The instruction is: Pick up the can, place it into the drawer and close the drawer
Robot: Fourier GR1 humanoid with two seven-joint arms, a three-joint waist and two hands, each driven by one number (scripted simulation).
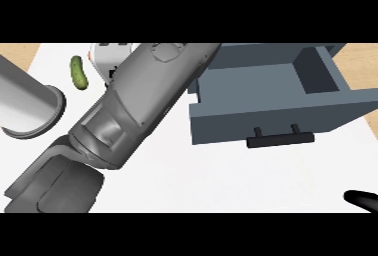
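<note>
My left forearm (125,110) crosses the view from the lower left to the top middle; its hand is cut off by the top edge. A white object with an orange rim (105,56), perhaps the can, peeks out from behind this forearm at the top left. The blue-grey drawer (221,120) stands pulled open at the upper right, black handle (280,138) toward me, and its inside looks bare. Only a black tip of my right hand (362,200) shows at the lower right edge, well below the drawer.
A green pickle (78,72) lies at the top left on the white counter (221,180). A large grey cylinder (26,100) lies at the left edge. Wooden surface shows past the counter at the top corners.
</note>
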